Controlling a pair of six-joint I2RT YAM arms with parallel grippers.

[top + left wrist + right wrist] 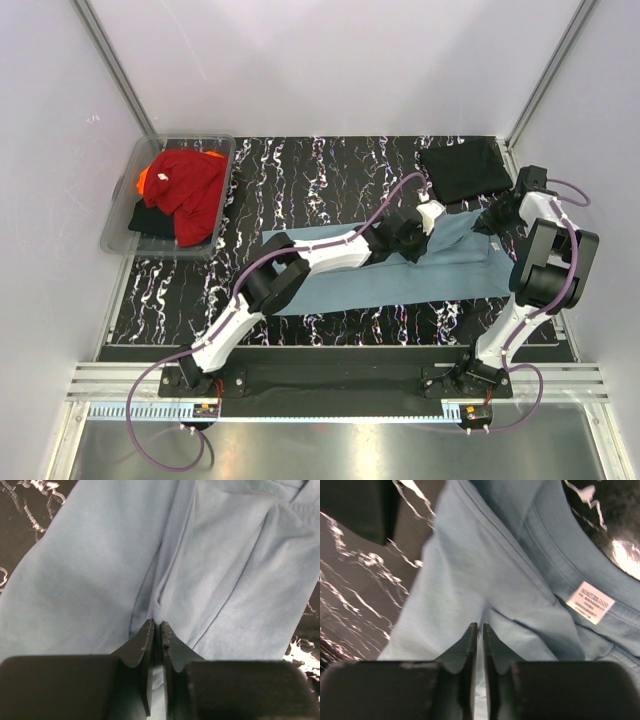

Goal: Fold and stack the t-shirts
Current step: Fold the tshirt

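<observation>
A dusty teal-blue t-shirt (400, 275) lies lengthwise across the middle of the black marbled table (300, 170). My left gripper (413, 240) reaches over the shirt's upper right part. Its jaws (155, 623) are pinched on a raised fold of the blue cloth (100, 580). My right gripper (492, 222) is at the shirt's right end. It (477, 625) is shut on blue fabric close to the collar and its white label (590, 602). A folded black t-shirt (463, 170) rests at the back right, beside the right arm.
A clear plastic tub (122, 215) stands at the back left, holding a red shirt (190, 185), an orange one (146, 180) and a black one (150, 220). White walls close in the table on three sides.
</observation>
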